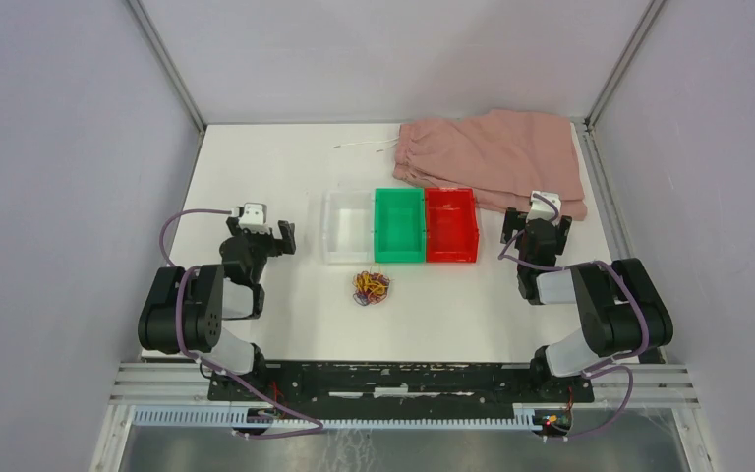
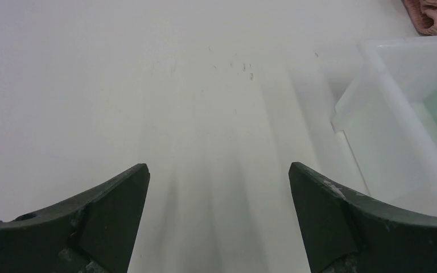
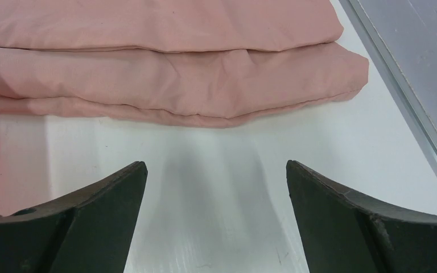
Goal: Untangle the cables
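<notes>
The cables lie as one small clump of yellow-orange, red and dark blue-purple strands on the white table, just in front of the bins. They show only in the top view. My left gripper is open and empty, well left of the clump; its wrist view shows bare table between the fingers. My right gripper is open and empty, right of the red bin; in its wrist view bare table lies between the fingers.
Three bins stand in a row behind the clump: clear, green and red. A folded pink cloth with a white drawstring lies at the back right, close ahead of my right gripper. Grey walls enclose the table.
</notes>
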Robot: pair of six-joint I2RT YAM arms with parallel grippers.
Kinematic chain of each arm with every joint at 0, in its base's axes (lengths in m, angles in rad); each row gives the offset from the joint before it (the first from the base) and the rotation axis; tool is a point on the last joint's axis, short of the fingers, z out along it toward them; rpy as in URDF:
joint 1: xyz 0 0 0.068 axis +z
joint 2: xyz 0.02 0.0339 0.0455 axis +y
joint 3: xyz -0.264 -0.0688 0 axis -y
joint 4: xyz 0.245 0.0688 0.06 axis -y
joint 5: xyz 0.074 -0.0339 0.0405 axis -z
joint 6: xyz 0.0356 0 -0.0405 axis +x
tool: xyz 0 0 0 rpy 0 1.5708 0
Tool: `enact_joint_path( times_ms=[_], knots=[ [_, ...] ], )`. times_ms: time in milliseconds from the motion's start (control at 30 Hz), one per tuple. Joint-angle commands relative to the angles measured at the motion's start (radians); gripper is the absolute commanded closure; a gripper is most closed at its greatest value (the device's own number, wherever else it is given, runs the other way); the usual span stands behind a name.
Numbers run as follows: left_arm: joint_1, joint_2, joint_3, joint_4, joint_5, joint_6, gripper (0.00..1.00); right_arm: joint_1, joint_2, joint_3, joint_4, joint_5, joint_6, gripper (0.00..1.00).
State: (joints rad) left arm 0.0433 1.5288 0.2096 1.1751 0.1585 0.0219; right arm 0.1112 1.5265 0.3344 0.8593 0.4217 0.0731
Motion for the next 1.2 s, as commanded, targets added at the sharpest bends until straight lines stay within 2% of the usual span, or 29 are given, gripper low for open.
enact_joint_path(
  times_ms=[0,467,533,633,767,867,900,967,1033,1100,1167],
  knots=[
    [-0.002,-0.011,0.007,0.033,-0.002,-0.02,0.01,0.002,-0.015,0.015,0.037,-0.005,0.0,0.01],
    [-0.002,-0.013,0.006,0.035,-0.002,-0.02,0.01,0.002,-0.022,0.017,0.045,0.015,0.005,0.01],
    [-0.001,-0.022,0.008,0.035,0.003,-0.022,0.01,0.002,-0.094,0.032,-0.046,0.047,0.017,0.0],
    [0.001,-0.113,0.086,-0.187,0.013,-0.015,0.01,0.002,-0.241,0.143,-0.363,0.193,0.101,0.01],
    [-0.001,-0.204,0.275,-0.628,0.083,0.029,0.01,0.002,-0.388,0.269,-0.614,0.193,0.189,0.01],
    [0.001,-0.237,0.404,-0.943,0.164,0.078,0.01,0.001,-0.418,0.387,-0.899,0.275,0.452,0.01],
    [0.002,-0.248,0.442,-1.032,0.191,0.103,0.01,-0.001,-0.414,0.433,-0.98,0.239,0.517,0.01],
    [0.001,-0.256,0.529,-1.196,0.261,0.144,0.01,-0.003,-0.413,0.471,-0.999,0.004,0.481,0.01],
    [0.001,-0.259,0.588,-1.336,0.322,0.172,0.01,0.012,-0.421,0.465,-0.961,-0.202,0.485,0.12],
    [0.001,-0.259,0.627,-1.445,0.386,0.199,0.01,0.087,-0.428,0.458,-0.948,-0.268,0.484,0.14],
    [0.001,-0.261,0.65,-1.527,0.439,0.225,0.01,0.23,-0.423,0.478,-0.993,-0.236,0.458,0.15]
  ],
)
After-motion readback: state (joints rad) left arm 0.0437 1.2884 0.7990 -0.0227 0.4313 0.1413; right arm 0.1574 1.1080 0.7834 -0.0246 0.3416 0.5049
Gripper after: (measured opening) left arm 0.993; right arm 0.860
